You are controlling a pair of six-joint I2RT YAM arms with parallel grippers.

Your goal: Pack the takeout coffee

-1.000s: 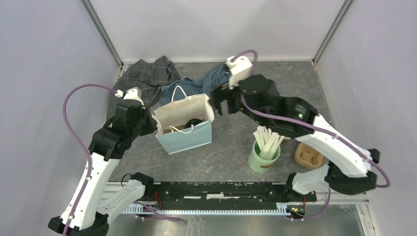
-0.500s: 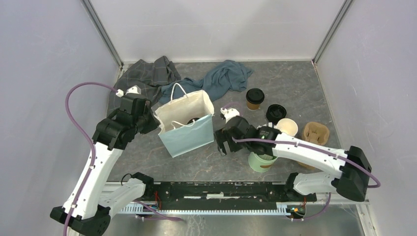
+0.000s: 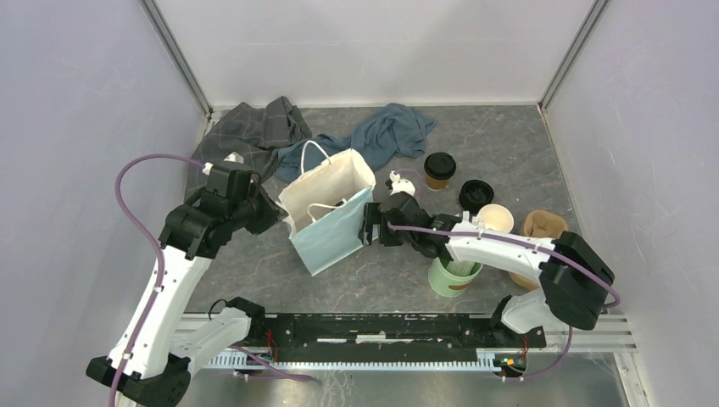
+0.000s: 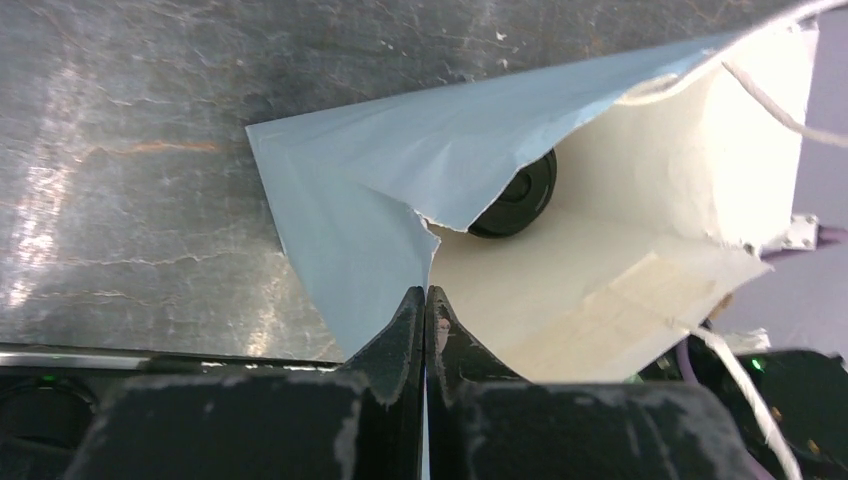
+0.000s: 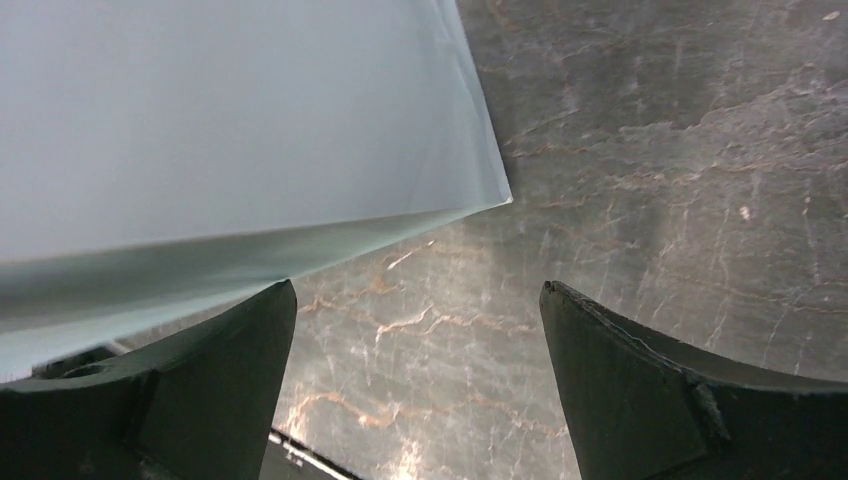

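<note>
Top external: right claw [image 3: 367, 224] nearer bag [image 3: 336, 239]

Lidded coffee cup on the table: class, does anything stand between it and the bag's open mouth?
Only the right arm, with its open right tool low beside the bag, sits between that bag and the lidded cup. Nothing else visible does. The left tool pinches the bag's rim.

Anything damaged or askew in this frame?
Yes. The rim of the paper bag is folded over and ragged, maybe torn, just above where the left gripper pinches it. The bag also sits skewed.
</note>
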